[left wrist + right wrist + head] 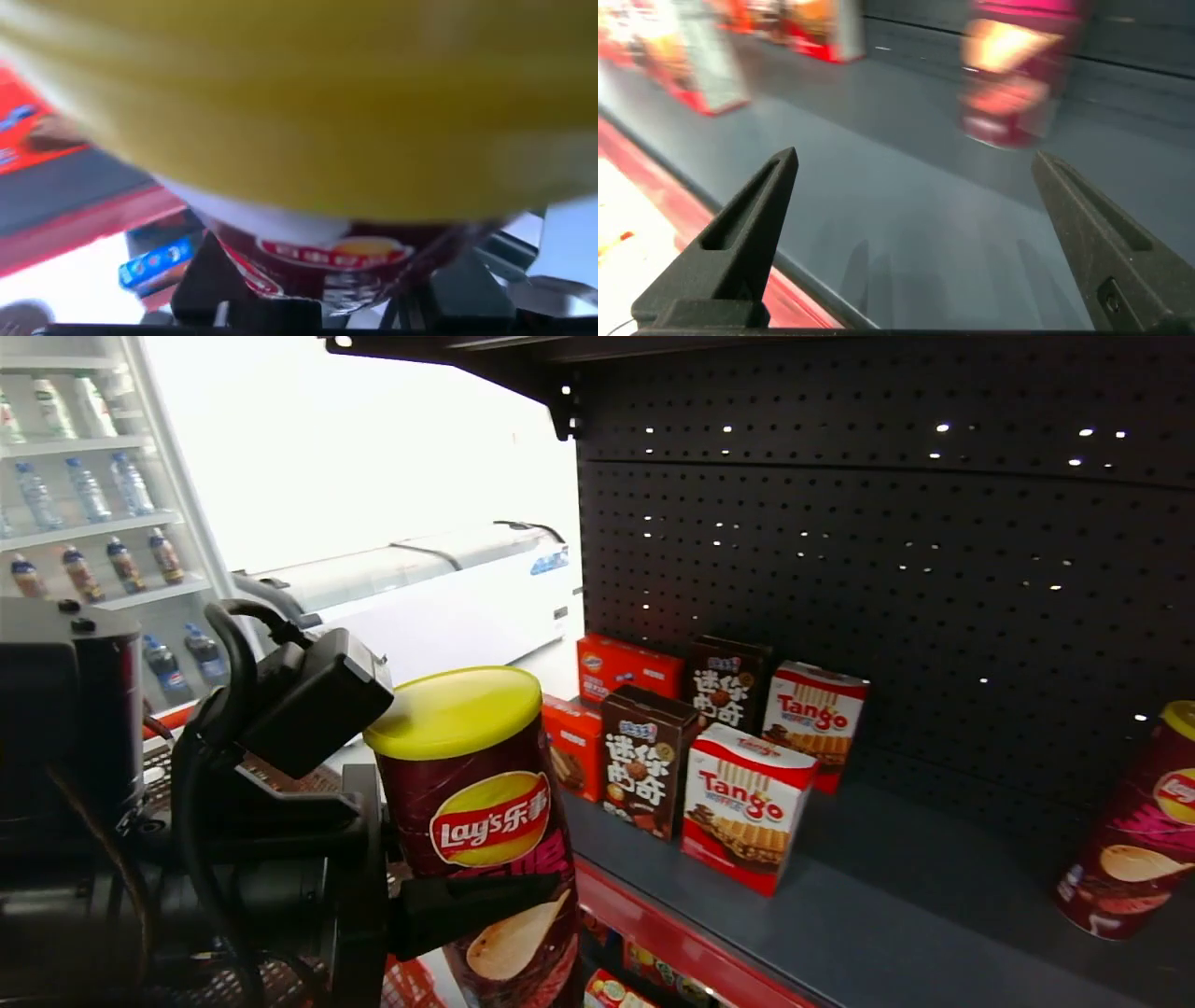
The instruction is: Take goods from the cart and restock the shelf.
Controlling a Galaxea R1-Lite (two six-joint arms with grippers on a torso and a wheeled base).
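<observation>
A glass-fronted drinks cooler (103, 476) stood at the far left, its white racks lined with rows of bottles (89, 490). Beside it ran a long white chest freezer (439, 588) with a curved glass lid. The space above the freezer was washed out in strong white light. To the right rose the black pegboard back (887, 569) of the shelf (887, 915), with small points of light shining through some of its holes. The deck below it was dull grey with a red front edge.

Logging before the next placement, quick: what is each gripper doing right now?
Left gripper: closed on the chips can.
Right gripper: open, holding nothing.
</observation>
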